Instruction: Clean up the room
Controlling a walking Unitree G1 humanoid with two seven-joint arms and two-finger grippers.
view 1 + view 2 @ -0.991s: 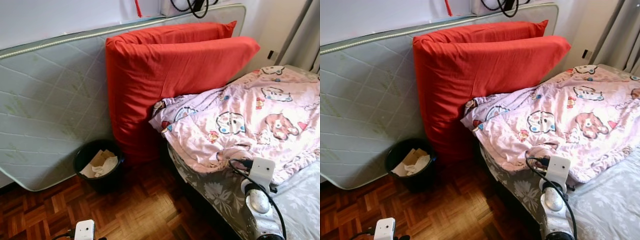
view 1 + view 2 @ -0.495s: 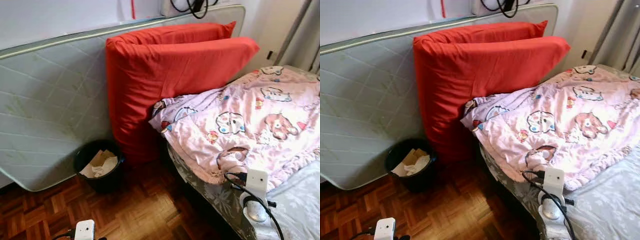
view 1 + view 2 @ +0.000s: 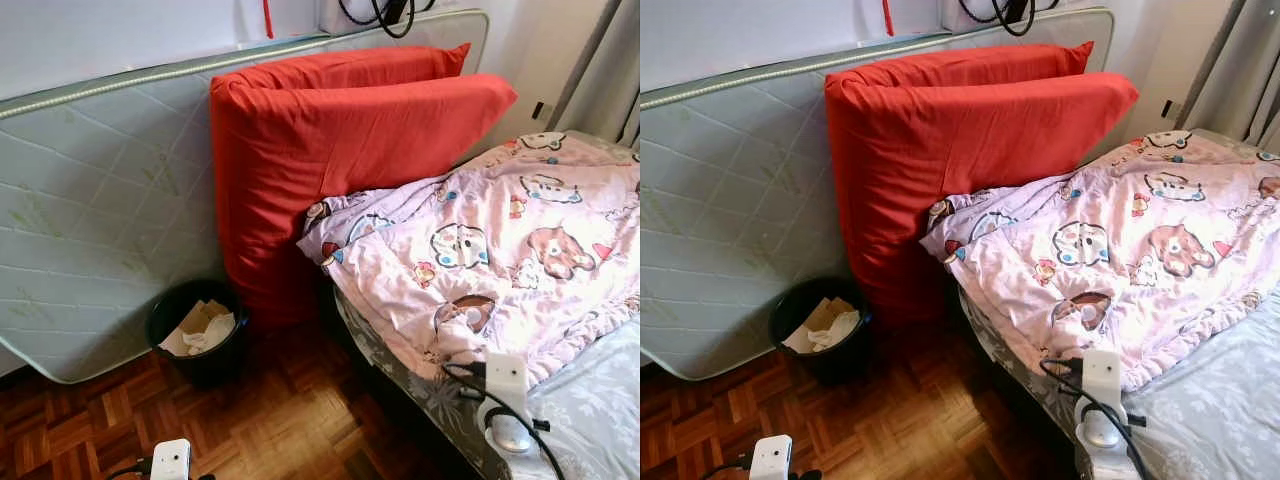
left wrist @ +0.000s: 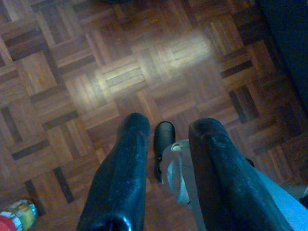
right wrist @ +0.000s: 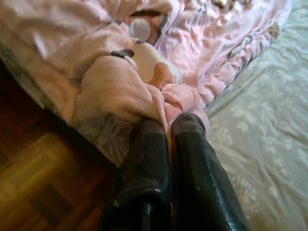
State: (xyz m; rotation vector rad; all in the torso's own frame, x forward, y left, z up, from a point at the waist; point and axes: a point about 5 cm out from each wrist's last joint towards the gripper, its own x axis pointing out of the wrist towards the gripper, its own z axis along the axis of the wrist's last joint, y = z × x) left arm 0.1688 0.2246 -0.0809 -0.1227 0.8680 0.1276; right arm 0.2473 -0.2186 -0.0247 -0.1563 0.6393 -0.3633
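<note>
Now right claw (image 5: 168,126) pinches shut on the pink blanket (image 3: 490,250) hem at the bed (image 3: 590,400) edge; blanket spreads away ahead. Left claw (image 4: 166,139) hangs open over floor (image 3: 290,420).

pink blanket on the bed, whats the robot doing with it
The right end effector is shut on a bunched fold of the pink blanket at the near edge of the bed, as if to pull it. The left end effector hangs over the parquet floor. A red cushion and a black bin stand nearby.
</note>
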